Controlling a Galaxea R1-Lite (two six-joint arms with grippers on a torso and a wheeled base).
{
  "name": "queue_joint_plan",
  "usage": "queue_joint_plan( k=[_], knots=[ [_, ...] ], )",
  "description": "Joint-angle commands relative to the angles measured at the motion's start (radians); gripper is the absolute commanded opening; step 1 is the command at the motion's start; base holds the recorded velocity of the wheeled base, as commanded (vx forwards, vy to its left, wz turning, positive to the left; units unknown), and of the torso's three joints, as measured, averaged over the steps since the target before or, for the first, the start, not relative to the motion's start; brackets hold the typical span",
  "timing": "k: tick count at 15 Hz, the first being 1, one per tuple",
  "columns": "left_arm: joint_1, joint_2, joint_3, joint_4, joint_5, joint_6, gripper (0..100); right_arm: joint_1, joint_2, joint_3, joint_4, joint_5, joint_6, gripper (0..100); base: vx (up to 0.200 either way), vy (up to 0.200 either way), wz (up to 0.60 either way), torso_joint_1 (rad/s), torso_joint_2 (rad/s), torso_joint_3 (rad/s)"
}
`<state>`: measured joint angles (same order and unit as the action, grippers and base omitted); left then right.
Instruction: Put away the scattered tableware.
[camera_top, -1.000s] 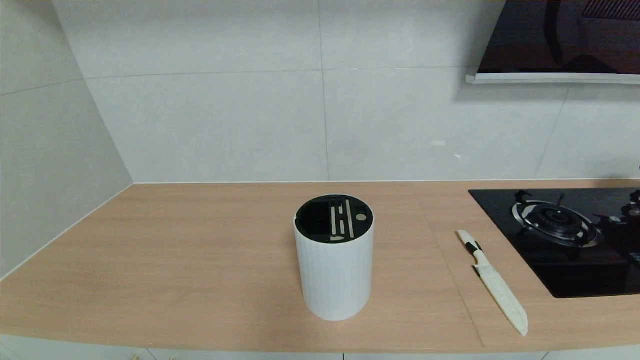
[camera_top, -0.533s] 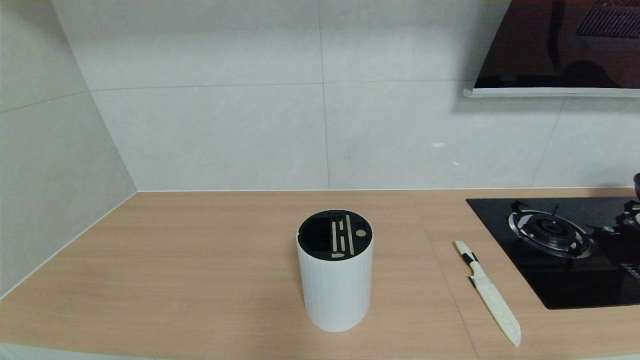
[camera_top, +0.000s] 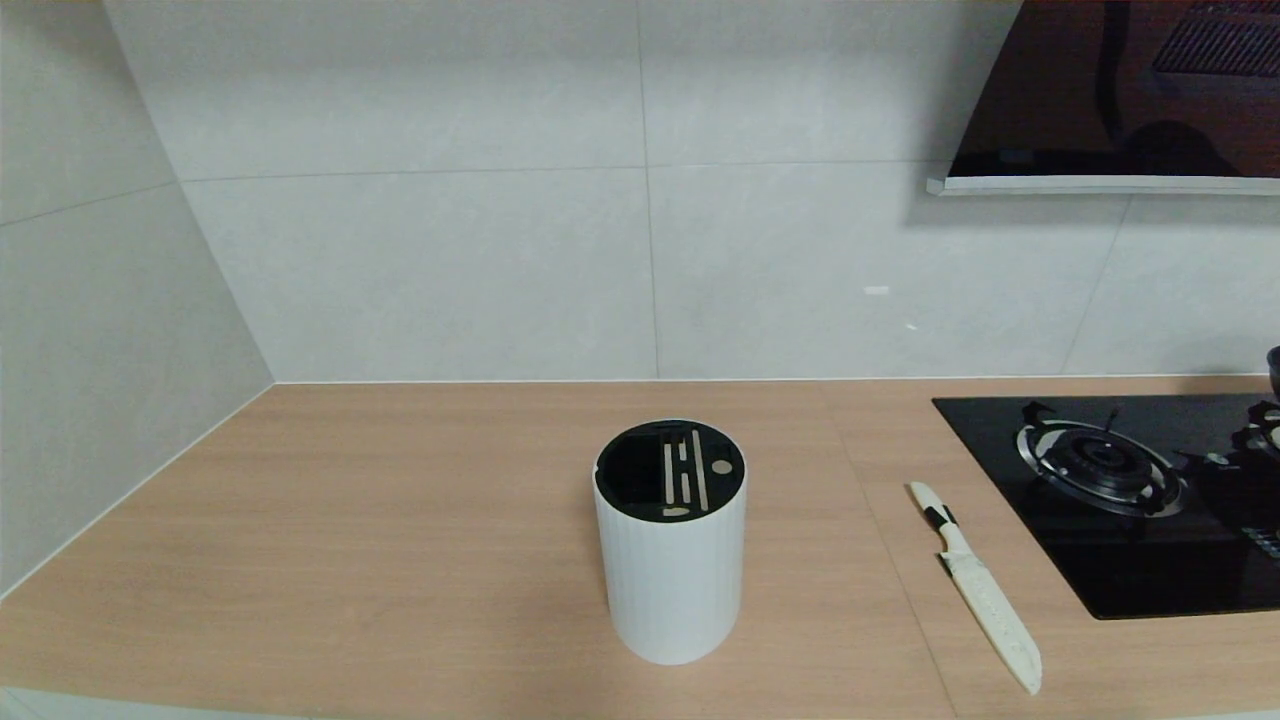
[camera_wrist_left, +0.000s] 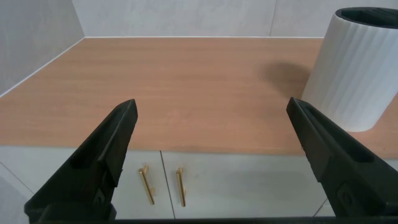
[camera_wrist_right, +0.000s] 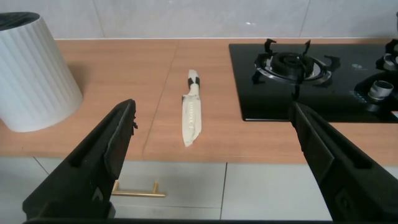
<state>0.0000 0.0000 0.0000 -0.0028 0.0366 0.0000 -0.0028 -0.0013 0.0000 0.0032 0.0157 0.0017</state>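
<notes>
A white ribbed knife holder (camera_top: 670, 570) with a black slotted top stands upright near the middle of the wooden counter (camera_top: 400, 520). A white knife (camera_top: 978, 588) with a black band on its handle lies flat to the holder's right, its blade pointing at the counter's front edge. My left gripper (camera_wrist_left: 210, 107) hangs open in front of the counter edge, with the holder (camera_wrist_left: 357, 68) beyond one finger. My right gripper (camera_wrist_right: 211, 107) is open too, in front of the counter edge, with nothing between its fingers. The knife (camera_wrist_right: 191, 111) lies on the counter beyond it, and the holder (camera_wrist_right: 31, 74) stands off to one side.
A black gas hob (camera_top: 1100, 500) sits at the counter's right, close to the knife, under a dark range hood (camera_top: 1120, 90). Tiled walls close the back and left. Cabinet doors with gold handles (camera_wrist_left: 147, 185) lie below the counter edge.
The whole head picture shifted downward about a second ago, so the camera moved. The holder and the knife have stayed in place.
</notes>
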Motion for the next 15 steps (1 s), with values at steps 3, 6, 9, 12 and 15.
queue_joint_plan(
  k=[3, 6, 9, 12, 15],
  knots=[
    [0.000, 0.000, 0.000, 0.000, 0.000, 0.000, 100, 0.001, 0.001, 0.000, -0.002, -0.002, -0.006, 100, 0.000, 0.000, 0.00, 0.000, 0.00, 0.000],
    [0.000, 0.000, 0.000, 0.000, 0.000, 0.000, 100, 0.001, 0.009, -0.115, -0.038, 0.023, 0.032, 100, 0.000, 0.000, 0.00, 0.000, 0.00, 0.000],
    [0.000, 0.000, 0.000, 0.000, 0.000, 0.000, 100, 0.009, 0.167, -0.169, -0.037, 0.142, 0.032, 100, 0.000, 0.000, 0.00, 0.000, 0.00, 0.000],
    [0.000, 0.000, 0.000, 0.000, 0.000, 0.000, 100, 0.014, 0.472, -0.256, -0.048, 0.147, 0.034, 100, 0.000, 0.000, 0.00, 0.000, 0.00, 0.000],
    [0.000, 0.000, 0.000, 0.000, 0.000, 0.000, 100, 0.076, 0.811, -0.377, -0.117, 0.145, 0.029, 100, 0.000, 0.000, 0.00, 0.000, 0.00, 0.000]
  ],
)
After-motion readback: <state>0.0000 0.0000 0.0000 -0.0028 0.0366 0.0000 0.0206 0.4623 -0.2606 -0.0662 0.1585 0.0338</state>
